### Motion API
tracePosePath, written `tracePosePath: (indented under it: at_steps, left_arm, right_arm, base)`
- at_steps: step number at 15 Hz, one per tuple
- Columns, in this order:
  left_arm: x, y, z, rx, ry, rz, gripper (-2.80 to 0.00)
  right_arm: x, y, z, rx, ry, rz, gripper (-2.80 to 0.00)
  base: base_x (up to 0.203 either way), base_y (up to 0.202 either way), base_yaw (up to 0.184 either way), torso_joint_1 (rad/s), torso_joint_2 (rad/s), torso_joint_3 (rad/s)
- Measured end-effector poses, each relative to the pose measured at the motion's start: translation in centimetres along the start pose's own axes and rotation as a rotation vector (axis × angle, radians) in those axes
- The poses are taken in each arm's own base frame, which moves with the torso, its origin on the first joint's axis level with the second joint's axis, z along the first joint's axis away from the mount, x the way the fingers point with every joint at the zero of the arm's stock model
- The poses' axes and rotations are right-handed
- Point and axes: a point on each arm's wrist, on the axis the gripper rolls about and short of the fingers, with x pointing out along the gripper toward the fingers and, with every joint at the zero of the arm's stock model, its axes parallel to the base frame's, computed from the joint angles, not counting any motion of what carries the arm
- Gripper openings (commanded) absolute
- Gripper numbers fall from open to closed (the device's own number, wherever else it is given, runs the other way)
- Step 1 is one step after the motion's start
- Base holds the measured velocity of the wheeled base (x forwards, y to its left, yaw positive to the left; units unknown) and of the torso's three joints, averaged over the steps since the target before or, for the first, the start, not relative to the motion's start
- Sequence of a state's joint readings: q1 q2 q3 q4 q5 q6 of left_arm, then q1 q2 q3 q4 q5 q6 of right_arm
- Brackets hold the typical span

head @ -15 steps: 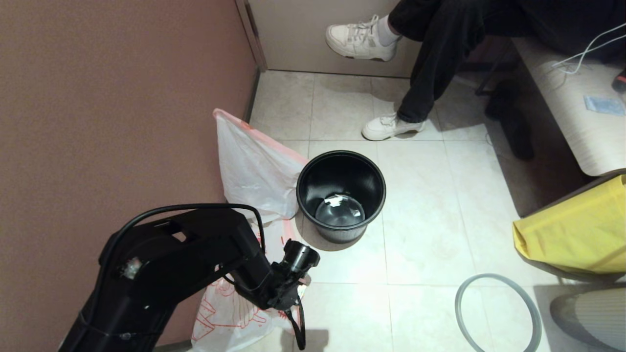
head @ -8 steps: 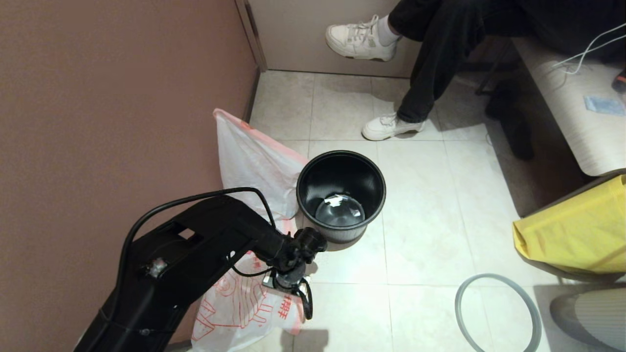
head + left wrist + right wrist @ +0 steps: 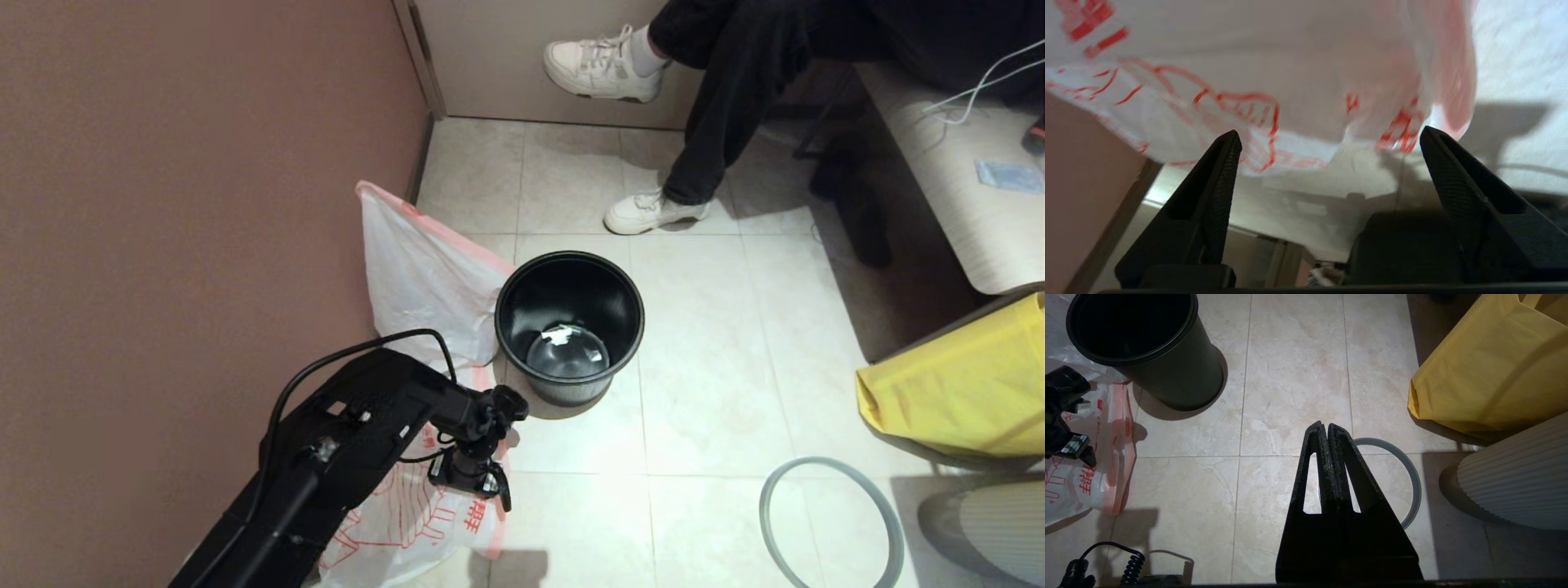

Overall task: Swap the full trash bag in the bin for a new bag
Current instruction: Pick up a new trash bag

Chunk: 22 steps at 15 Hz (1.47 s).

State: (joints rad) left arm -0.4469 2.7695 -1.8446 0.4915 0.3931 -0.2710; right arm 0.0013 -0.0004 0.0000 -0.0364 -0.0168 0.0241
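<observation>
The new bag (image 3: 408,523), limp and boldly printed in red, is seen lying on the floor (image 3: 702,384) at the near left, against the brown wall (image 3: 180,204), with the left gripper (image 3: 473,482) poised just above it; its jaws are spread wide and nothing is held between them, as the left wrist view confirms. The full trash bag (image 3: 424,286) is propped against the wall just left of the bin (image 3: 569,327), touching its side, and the bin itself is unlined, with its grey ring rim (image 3: 833,523) laid well apart on the floor at the near right. The right gripper (image 3: 1327,437) is parked above that ring with its jaws pressed together and empty. From here, only one thin layer of the film might be pinched, or the jaws might close on the floor tile beneath, because the plastic is flat and slippery; the bag could also be dragged rather than lifted. The two bags lie close and look alike, so the wrong one could be snagged. Much of the new bag is covered by the left arm, its mouth cannot be located, and whether the jaws touch the film cannot be told. The full bag's contents are not discernible.
</observation>
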Motion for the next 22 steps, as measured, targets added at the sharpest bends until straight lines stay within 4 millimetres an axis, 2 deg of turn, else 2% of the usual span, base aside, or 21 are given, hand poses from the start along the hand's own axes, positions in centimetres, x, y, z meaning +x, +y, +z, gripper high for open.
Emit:
tracePosePath:
  at_steps: [6, 10, 11, 19, 22]
  left_arm:
    - [3.4, -1.5, 1.3, -0.071, -0.115, -0.024, 0.00]
    - [5.8, -1.2, 0.6, -0.084, -0.122, 0.082, 0.00]
    - [6.1, -1.1, 0.5, -0.087, -0.119, 0.099, -2.80]
    - [7.2, -1.1, 0.3, -0.099, -0.137, 0.144, -2.80]
    - [6.6, -0.8, 0.6, -0.116, -0.143, 0.141, -2.80]
  right_arm:
    - [0.0, 0.0, 0.0, 0.000, 0.000, 0.000, -2.80]
    - [0.0, 0.0, 0.0, 0.000, 0.000, 0.000, -2.80]
    - [0.0, 0.0, 0.0, 0.000, 0.000, 0.000, -2.80]
    - [0.0, 0.0, 0.0, 0.000, -0.001, 0.000, -2.80]
    - [0.0, 0.0, 0.0, 0.000, 0.000, 0.000, -2.80]
  base:
    - [0.000, 0.000, 0.000, 0.000, 0.00, 0.000]
    - [0.000, 0.000, 0.000, 0.000, 0.00, 0.000]
    - [0.000, 0.000, 0.000, 0.000, 0.00, 0.000]
    - [0.000, 0.000, 0.000, 0.000, 0.00, 0.000]
    - [0.000, 0.000, 0.000, 0.000, 0.00, 0.000]
